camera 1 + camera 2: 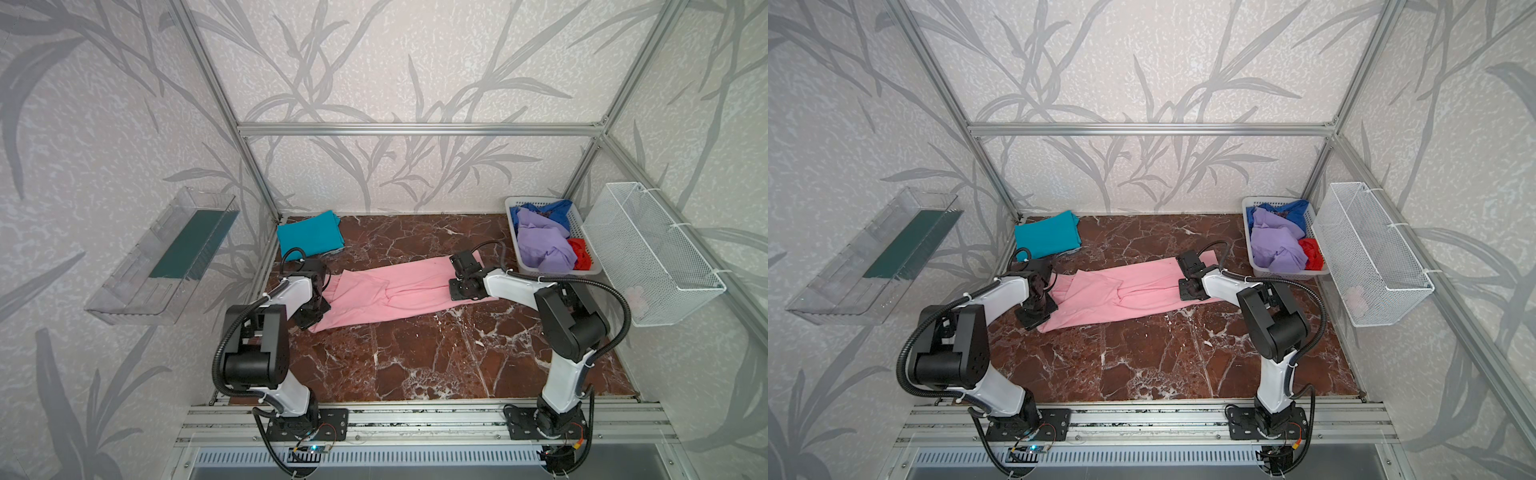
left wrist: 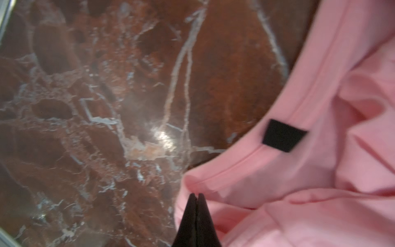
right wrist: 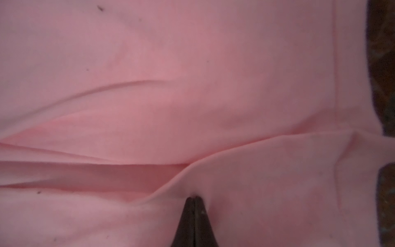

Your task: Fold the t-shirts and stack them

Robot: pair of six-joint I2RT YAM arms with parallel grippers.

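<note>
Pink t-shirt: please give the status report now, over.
Left gripper shut on pink t-shirt edge. Right gripper shut on its opposite end. Shirt laid along table. Teal t-shirt folded aside, nothing in the way.

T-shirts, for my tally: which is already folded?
The soft teal t-shirt, a flat rectangle at the far-left corner; the pink cloth t-shirt lies long and rumpled, others bunched in the white plastic basket.
</note>
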